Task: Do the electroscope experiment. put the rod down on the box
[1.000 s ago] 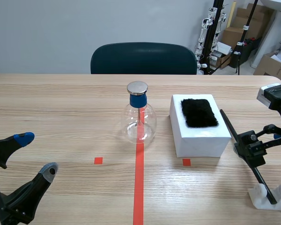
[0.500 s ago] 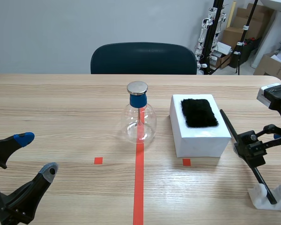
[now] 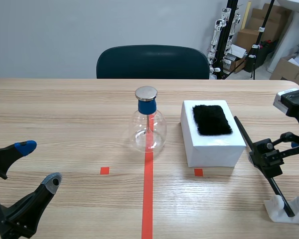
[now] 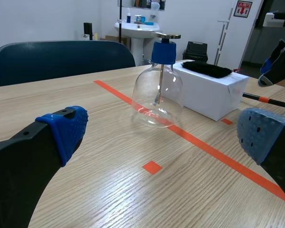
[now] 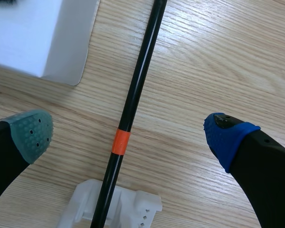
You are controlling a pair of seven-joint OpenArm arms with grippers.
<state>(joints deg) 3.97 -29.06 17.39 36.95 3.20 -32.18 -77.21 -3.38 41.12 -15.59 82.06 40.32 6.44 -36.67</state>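
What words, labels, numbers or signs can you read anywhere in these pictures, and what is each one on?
No text can be read in any view.
Red and white sign on the far wall, left wrist view: too small to read.
Cardboard boxes behind the table: no legible print.
White box, black rod, glass flask: no writing shows on them.

rod (image 5: pixel 133 95): black, orange band, one end on white holder (image 5: pixel 140 209) | box (image 3: pixel 212 149): white, just beside
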